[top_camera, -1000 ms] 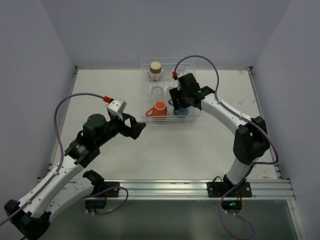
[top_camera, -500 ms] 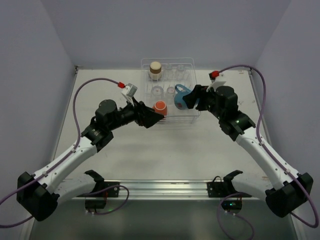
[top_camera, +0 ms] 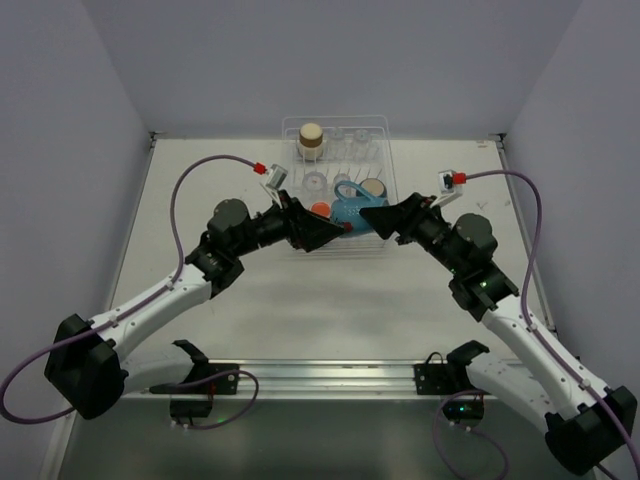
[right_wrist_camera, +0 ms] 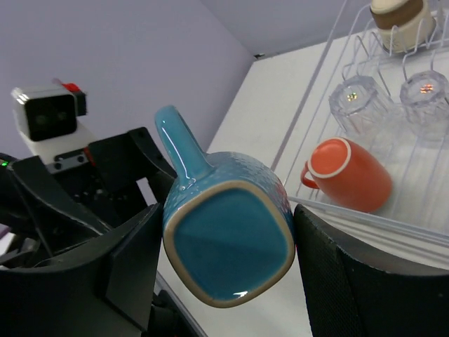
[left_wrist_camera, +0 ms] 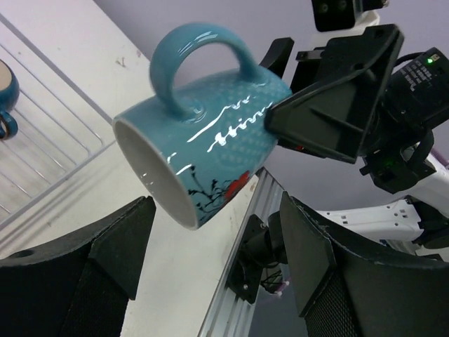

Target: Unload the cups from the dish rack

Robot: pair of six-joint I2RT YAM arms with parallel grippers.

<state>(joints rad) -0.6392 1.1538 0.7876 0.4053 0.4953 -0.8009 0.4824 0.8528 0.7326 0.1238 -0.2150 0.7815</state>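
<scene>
Over pale tabletop (top_camera: pixel 200 200) by the dish rack (top_camera: pixel 336 119), right gripper (top_camera: pixel 375 215) clamps the glazed, likely slick, brittle blue mug (top_camera: pixel 348 212); wide-spread left gripper (top_camera: pixel 330 228) should pinch its rim end.

White arms (top_camera: pixel 150 298) with black joints (top_camera: pixel 225 222), purple cables (top_camera: pixel 175 225)

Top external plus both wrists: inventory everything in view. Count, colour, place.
dish rack: 1, pale wire, far centre of table
held blue mug: 1, teal, on its side, in the air at the rack's near edge
racked blue mug: 1, blue, rack's right side
orange mug: 1, orange, rack's near left
brown cup: 1, cream and brown, rack's far left
clear tumblers: at least 2, clear, mid-rack
table: 1, white
left fingers: 2, black, open at the held mug's mouth
right fingers: 2, black, clamped on the held mug's base
</scene>
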